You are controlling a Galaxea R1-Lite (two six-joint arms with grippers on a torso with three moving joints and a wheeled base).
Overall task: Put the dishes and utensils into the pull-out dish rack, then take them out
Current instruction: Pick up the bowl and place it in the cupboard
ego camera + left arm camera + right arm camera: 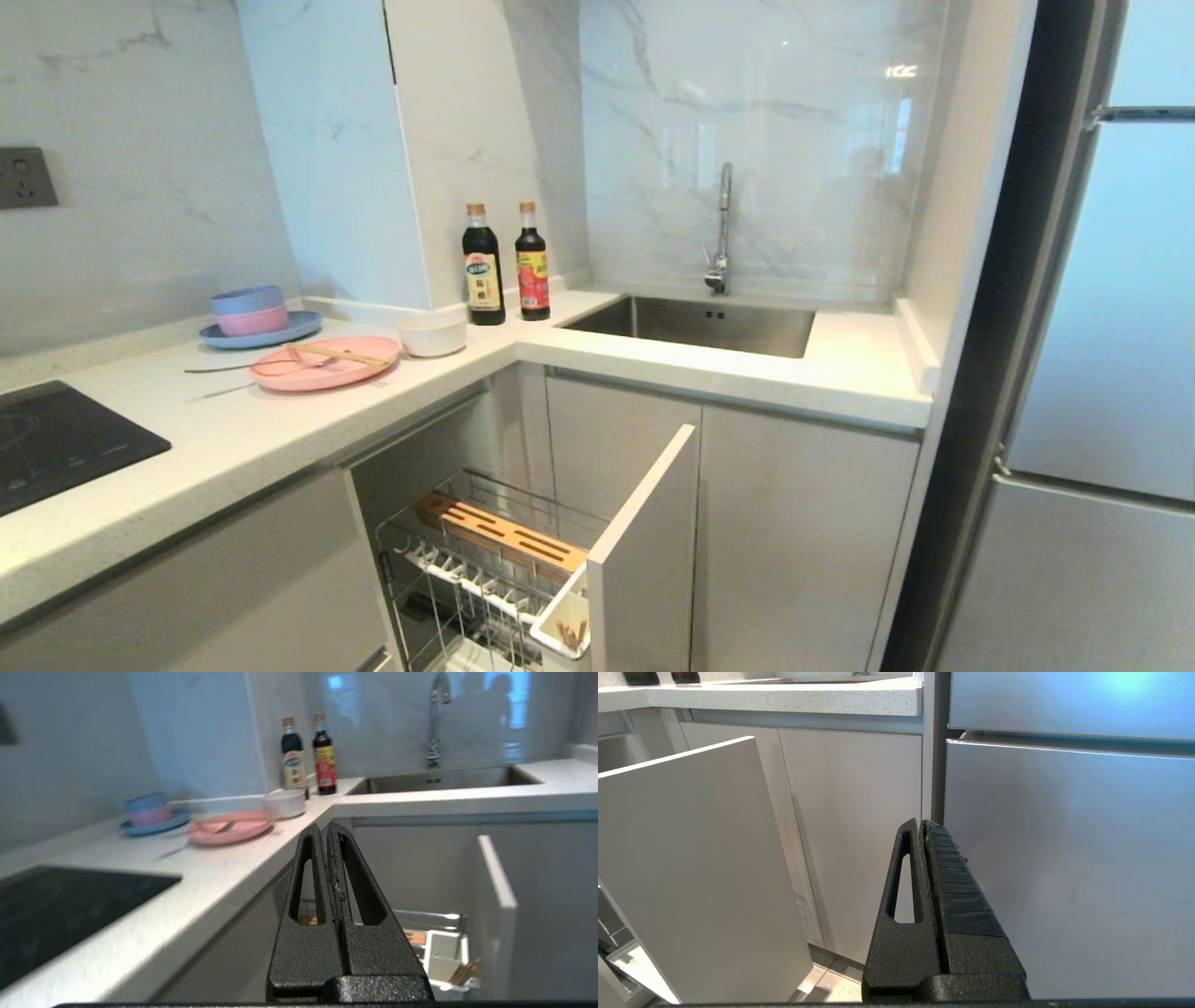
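Four items to load: bowl, plate, chopsticks and spoon, all on the bench at about 10 o'clock in the head view; none in the rack yet.
Plate: flat on bench, near the front edge; chopsticks lie across its top, spoon bowl on it w/ handle trailing off toward 9 o'clock. My read: utensils parked on the plate so they come off first, before the plate is lifted.
Bowl: upright, just beside the plate at its 2 o'clock, close to the 2 sauce bottles.
Not for loading: blue plate w/ stacked bowls, further back at 10 o'clock.
Rack: pulled out below the bench at 6 o'clock, front panel swung clear; wooden strip, white prongs and caddy exposed from above. Some sticks seem to sit in the caddy, can't tell what.
Left end effector: fully closed, holds nothing; in front of the bench edge, short of the rack, pointing toward the dishes.
Right end effector: closed, empty; low by the cabinet fronts and fridge, parked.
Room: open bench between hob and plate gives approach space. Tight spots, as I judge: bench overhang above the rack, upright front panel on the rack's 3 o'clock side, bottles behind the bowl.
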